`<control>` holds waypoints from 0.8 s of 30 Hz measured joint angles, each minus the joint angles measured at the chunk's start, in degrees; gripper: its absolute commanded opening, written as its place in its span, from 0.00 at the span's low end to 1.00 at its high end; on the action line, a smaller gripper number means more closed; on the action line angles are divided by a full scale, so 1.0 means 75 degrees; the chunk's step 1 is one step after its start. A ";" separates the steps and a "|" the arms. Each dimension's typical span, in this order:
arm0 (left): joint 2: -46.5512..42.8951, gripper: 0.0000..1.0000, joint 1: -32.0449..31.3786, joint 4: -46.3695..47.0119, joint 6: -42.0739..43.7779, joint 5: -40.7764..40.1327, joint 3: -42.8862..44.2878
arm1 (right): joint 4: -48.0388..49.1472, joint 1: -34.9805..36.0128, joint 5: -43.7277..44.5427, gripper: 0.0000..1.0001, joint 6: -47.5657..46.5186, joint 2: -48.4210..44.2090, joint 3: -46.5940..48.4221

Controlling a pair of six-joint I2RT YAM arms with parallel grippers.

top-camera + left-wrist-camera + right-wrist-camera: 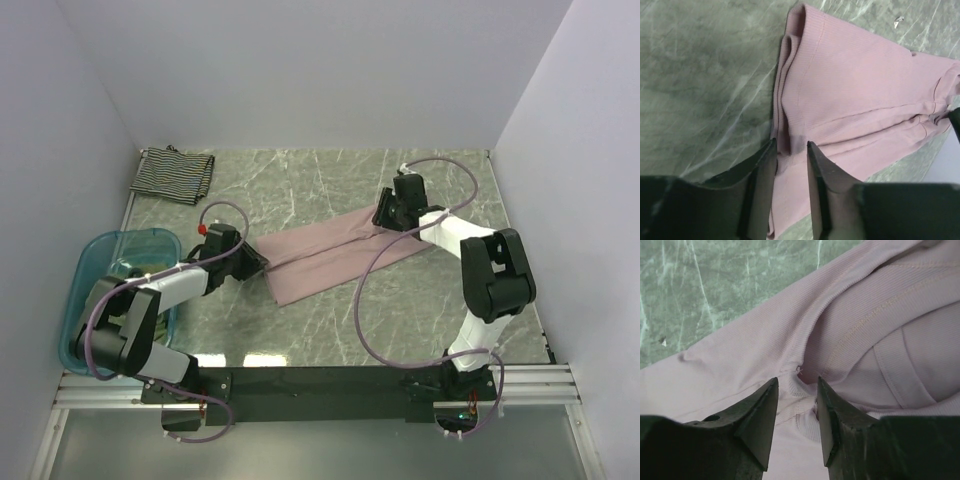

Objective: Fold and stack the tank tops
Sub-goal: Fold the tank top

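Observation:
The mauve-pink tank top (335, 255) lies on the table as a long folded strip between my two grippers. My left gripper (252, 262) sits low over its near-left end. In the left wrist view (791, 145) the jaws stand a little apart with flat pink cloth (855, 85) between and under them. My right gripper (392, 218) is at the far-right strap end. In the right wrist view (797, 382) the jaws stand a little apart astride a wrinkled armhole seam (805, 365). The striped tank top (173, 174) lies folded at the far left. The olive-green one is partly hidden in the blue tub.
A translucent blue tub (105, 290) stands at the near left, next to my left arm. White walls enclose the marble table (300, 190) on three sides. A purple cable (365, 300) from the right arm hangs over the cloth's near side.

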 measured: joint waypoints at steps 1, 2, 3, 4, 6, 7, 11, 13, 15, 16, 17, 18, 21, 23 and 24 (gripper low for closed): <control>-0.0052 0.37 0.0000 -0.0105 0.0023 0.0000 0.0015 | -0.0050 0.0000 0.0050 0.45 0.0003 -0.0079 0.0000; -0.0122 0.37 0.0000 -0.0242 0.0044 -0.0003 0.0050 | -0.0108 0.0000 0.0119 0.45 0.0015 -0.0152 0.0003; -0.0207 0.35 -0.0003 -0.0417 0.0085 -0.0012 0.0117 | -0.0201 0.0000 0.0216 0.46 0.0023 -0.0227 0.0020; -0.0315 0.34 -0.0003 -0.0612 0.0134 -0.0035 0.0198 | -0.0309 -0.0003 0.0332 0.46 0.0029 -0.0291 0.0055; -0.0589 0.32 -0.0006 -0.1000 0.0230 -0.0114 0.0385 | -0.0536 -0.0041 0.0533 0.46 0.0085 -0.0373 0.0187; -0.0749 0.31 -0.0006 -0.1212 0.0277 -0.0169 0.0501 | -0.0662 -0.0067 0.0574 0.46 0.0111 -0.0376 0.0297; -0.1058 0.26 -0.0006 -0.1772 0.0493 -0.0364 0.1119 | -0.1014 -0.0189 0.0437 0.45 0.0134 -0.0265 0.0801; -0.0807 0.23 -0.0006 -0.1853 0.0583 -0.0370 0.1562 | -0.1113 -0.0227 0.0271 0.45 0.0125 -0.0085 0.1102; -0.0216 0.22 -0.0006 -0.1880 0.0644 -0.0341 0.2174 | -0.1198 -0.0219 0.0131 0.45 0.0099 0.0189 0.1378; 0.0146 0.21 -0.0006 -0.1865 0.0673 -0.0312 0.2463 | -0.1236 -0.0213 0.0073 0.45 0.0085 0.0347 0.1492; 0.0560 0.20 -0.0006 -0.1842 0.0699 -0.0265 0.2754 | -0.1262 -0.0201 0.0009 0.45 0.0076 0.0507 0.1574; 0.0825 0.19 -0.0015 -0.1810 0.0720 -0.0248 0.2894 | -0.1291 -0.0198 -0.0055 0.45 0.0070 0.0650 0.1632; 0.1795 0.18 -0.0035 -0.1804 0.0761 -0.0055 0.3325 | -0.1582 -0.0157 -0.0181 0.44 0.0050 0.1107 0.1839; 0.2250 0.18 -0.0044 -0.1824 0.0764 0.0102 0.3418 | -0.1705 -0.0137 -0.0227 0.44 0.0044 0.1341 0.1929; 0.2416 0.18 -0.0061 -0.1827 0.0761 0.0160 0.3424 | -0.1757 -0.0128 -0.0239 0.44 0.0044 0.1413 0.1941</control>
